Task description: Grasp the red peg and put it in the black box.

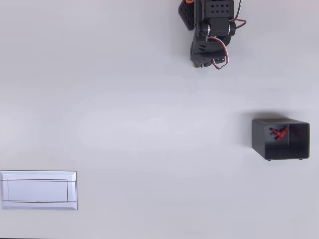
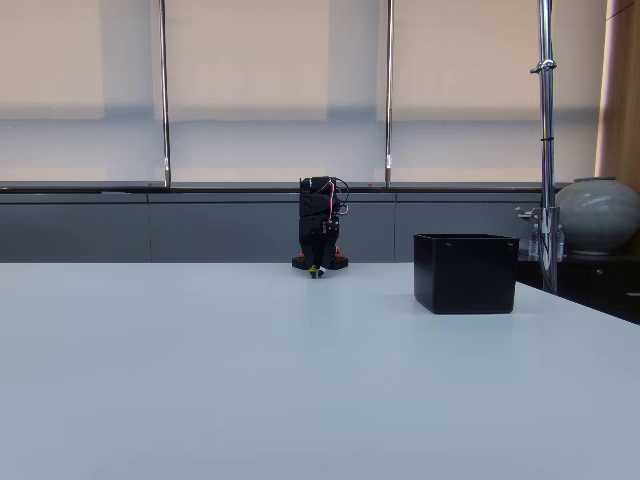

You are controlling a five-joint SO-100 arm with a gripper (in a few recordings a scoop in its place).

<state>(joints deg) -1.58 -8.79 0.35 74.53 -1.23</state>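
Red peg (image 1: 279,133) lies inside black box (image 1: 280,139), w/ a second one. End effector (image 1: 198,63) sits well apart, folded at desk (image 1: 149,129) far edge; can't tell if open/closed.

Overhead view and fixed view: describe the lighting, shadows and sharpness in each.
Overhead view: even, soft light on the white table, faint shadow along the black box, whose dark inside leaves the red pegs small and slightly blurred; the white panel is crisp. Fixed view: backlit by pale window blinds, so the box and the folded arm with its tool read as dark silhouettes; table has a dull sheen.
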